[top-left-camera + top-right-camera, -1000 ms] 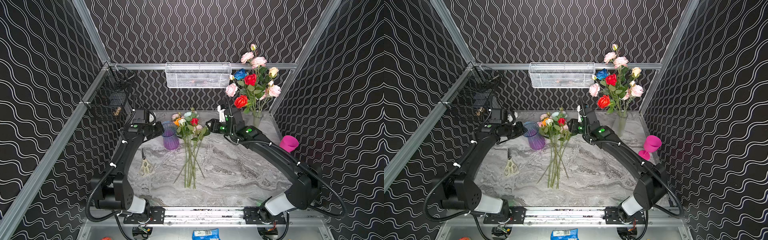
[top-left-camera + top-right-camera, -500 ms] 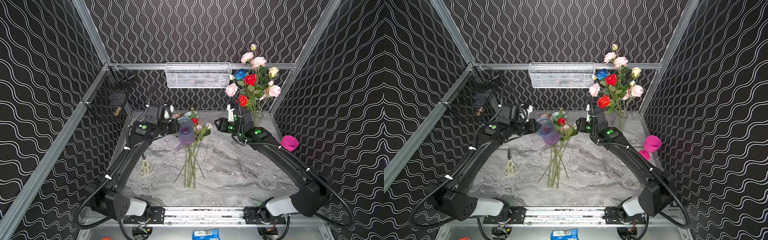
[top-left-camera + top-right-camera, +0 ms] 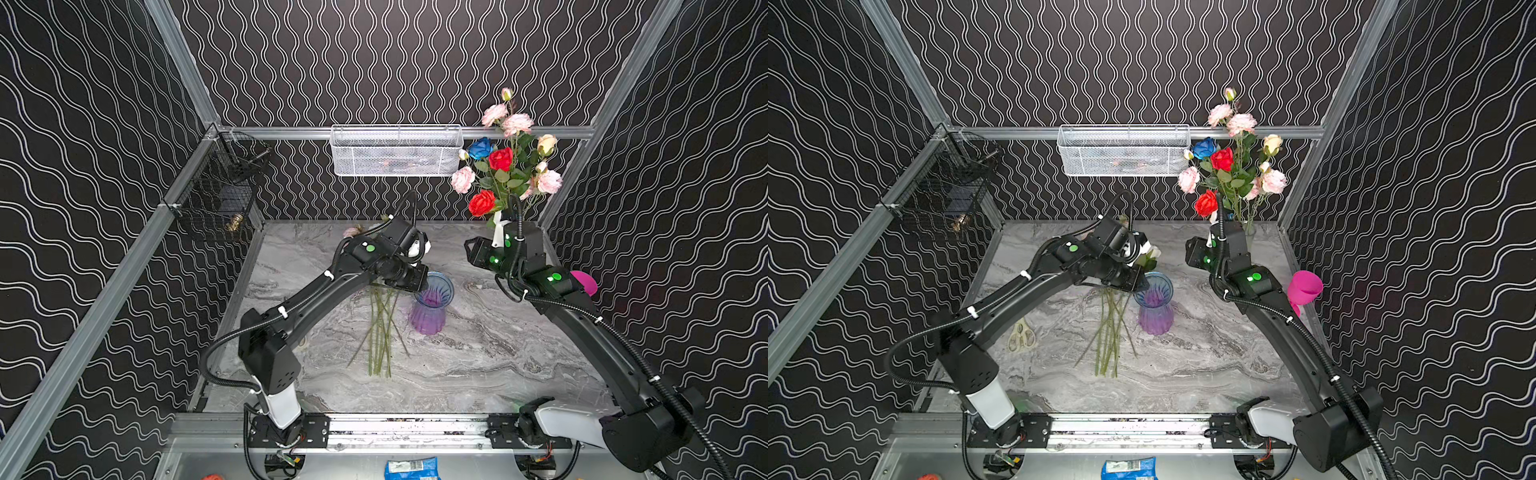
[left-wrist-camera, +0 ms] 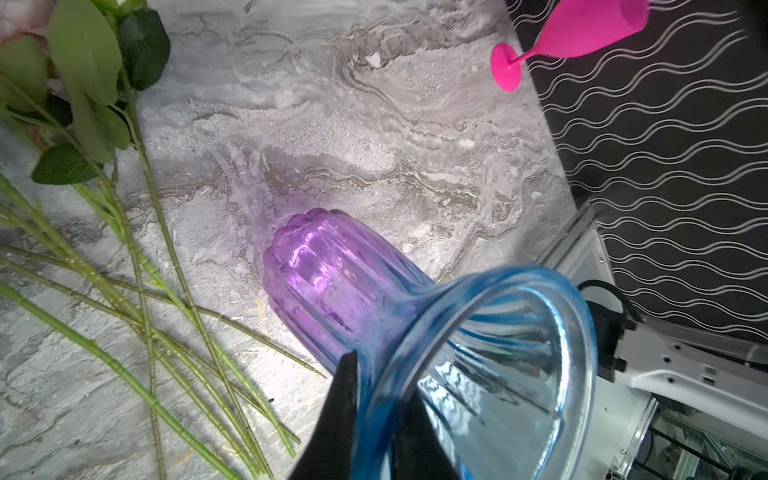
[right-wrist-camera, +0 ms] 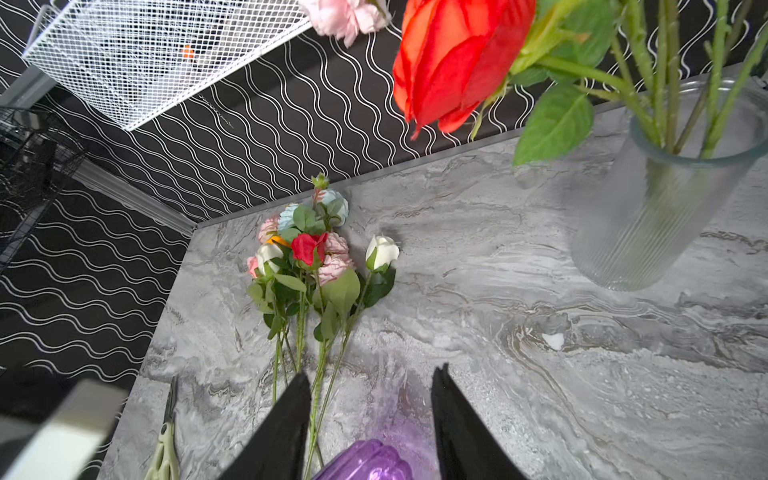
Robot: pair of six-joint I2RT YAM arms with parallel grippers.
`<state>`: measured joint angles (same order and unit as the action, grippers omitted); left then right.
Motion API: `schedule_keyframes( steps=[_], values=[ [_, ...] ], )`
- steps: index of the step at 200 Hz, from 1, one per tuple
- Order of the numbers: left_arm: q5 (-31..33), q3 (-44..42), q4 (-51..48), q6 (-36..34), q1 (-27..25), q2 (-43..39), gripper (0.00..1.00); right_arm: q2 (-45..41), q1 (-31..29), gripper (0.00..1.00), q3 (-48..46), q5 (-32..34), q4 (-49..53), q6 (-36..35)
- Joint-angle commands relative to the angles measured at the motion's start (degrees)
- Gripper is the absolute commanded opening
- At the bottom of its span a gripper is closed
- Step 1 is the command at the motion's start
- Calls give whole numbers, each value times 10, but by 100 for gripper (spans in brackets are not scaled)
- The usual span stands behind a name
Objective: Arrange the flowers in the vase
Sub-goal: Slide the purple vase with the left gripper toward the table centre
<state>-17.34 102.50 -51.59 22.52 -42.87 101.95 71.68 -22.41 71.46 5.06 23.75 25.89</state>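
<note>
1. Left gripper point(image 4: 376, 390) clamps the flared rim of the ribbed purple-and-blue glass vase point(image 3: 428, 320), mid-scene: slick, breakable, dicey grip imo.
2. Right gripper point(image 5: 372, 374): jaws apart, empty.
3. Green-stemmed fake flowers point(image 5: 309, 249) lie on the grey marble table point(image 3: 498, 365) just beside it: light, springy, grab mid-stem.

**Robot laboratory test cell.** An aluminium-profile frame point(image 3: 282, 132) carries wall panels point(image 3: 374, 62) printed with a black-and-white wave pattern, closing in a marble-look tabletop point(image 3: 478, 365) on three sides. Two black arms, the left arm point(image 3: 316, 295) and the right arm point(image 3: 590, 332), stand on a metal rail point(image 3: 415, 426) at the front edge, and corrugated cable conduit point(image 3: 565, 306) runs along them. A white mesh basket point(image 3: 395, 153) and a black wire basket point(image 3: 220, 195) hang from the frame. Loose flowers point(image 5: 307, 249) lie on the tabletop.
</note>
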Motion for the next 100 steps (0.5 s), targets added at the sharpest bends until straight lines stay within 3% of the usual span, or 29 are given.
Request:
schedule_keyframes(
  steps=[1,45,100],
  values=[
    [-30,23,7,-21,0,20,0,-7,0,49,-7,-1,6,-4],
    [-50,87,-18,-32,2,86,0,-7,0,49,-10,-15,7,1],
    [-58,102,-14,-35,21,113,0,-9,0,48,-23,-26,5,2]
  ],
)
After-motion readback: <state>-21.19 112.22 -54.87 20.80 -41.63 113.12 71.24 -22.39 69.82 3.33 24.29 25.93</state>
